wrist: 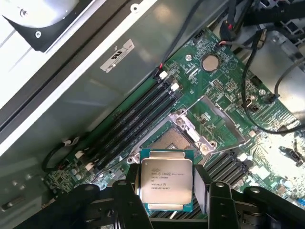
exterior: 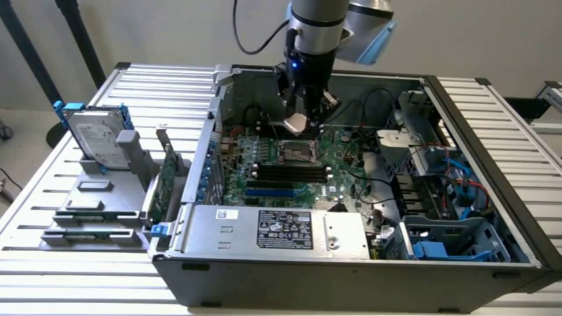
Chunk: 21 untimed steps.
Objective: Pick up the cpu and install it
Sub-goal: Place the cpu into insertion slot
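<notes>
Carrying step: cpu held over the socket, not yet seated.

Inside the open computer case (exterior: 491,197), on the green motherboard (exterior: 338,174), the socket (wrist: 175,140) lies open. The gripper (exterior: 299,120) hangs just above the socket, jaws pinching the cpu (wrist: 166,182) by opposite edges. Seating it, I judge, calls for squaring it to the socket and keeping it level.

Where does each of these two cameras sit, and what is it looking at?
Exterior view: off the arm, high beside the open computer case, looking down into it; the arm and gripper show.
Wrist view: on the wrist, looking past the fingers at the motherboard.
Shared: the cpu held in the gripper, close to the open socket.
</notes>
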{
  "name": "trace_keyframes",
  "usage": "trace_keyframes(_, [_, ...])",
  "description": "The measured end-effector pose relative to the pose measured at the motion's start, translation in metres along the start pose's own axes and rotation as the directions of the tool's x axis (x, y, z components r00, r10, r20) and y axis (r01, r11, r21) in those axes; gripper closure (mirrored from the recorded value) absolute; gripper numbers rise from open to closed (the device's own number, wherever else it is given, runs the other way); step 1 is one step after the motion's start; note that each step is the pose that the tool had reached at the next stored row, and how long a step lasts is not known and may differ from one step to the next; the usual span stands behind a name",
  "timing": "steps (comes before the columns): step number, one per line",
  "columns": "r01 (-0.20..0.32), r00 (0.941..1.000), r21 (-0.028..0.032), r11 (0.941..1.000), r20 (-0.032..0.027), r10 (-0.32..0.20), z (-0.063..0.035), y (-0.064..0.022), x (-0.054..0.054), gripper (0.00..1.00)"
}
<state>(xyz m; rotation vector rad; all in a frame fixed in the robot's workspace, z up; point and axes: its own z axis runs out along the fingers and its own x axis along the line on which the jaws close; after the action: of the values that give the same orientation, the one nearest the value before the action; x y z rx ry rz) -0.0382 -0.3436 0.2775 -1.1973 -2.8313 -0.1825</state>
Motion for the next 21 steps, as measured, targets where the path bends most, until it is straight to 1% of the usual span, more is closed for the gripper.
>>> trace_keyframes(3, [-0.044,0.9990,0.0049,0.9990,-0.0052,0.044,0.0005,-0.0001,0.0000,0.45])
trace_keyframes(5, [-0.074,0.9972,0.0055,0.9972,-0.0063,0.074,0.0009,-0.0001,-0.0001,0.45])
trace_keyframes(8, [-0.126,0.9920,0.0019,0.9920,-0.0041,0.126,0.0017,-0.0001,-0.0002,0.45])
trace_keyframes(11, [-0.179,0.9838,-0.0034,0.9838,-0.0011,0.179,0.0025,-0.0002,-0.0003,0.45])
trace_keyframes(13, [-0.214,0.9767,-0.0070,0.9767,0.0008,0.214,0.0030,-0.0002,-0.0003,0.45])
trace_keyframes(16, [-0.268,0.9634,-0.0131,0.9633,0.0036,0.268,0.0039,-0.0003,-0.0004,0.45])
trace_keyframes(19, [-0.319,0.9476,-0.0196,0.9475,0.0061,0.319,0.0050,-0.0004,-0.0005,0.45])
trace_keyframes(21, [-0.353,0.9355,-0.0242,0.9353,0.0076,0.353,0.0061,-0.0005,-0.0006,0.45])
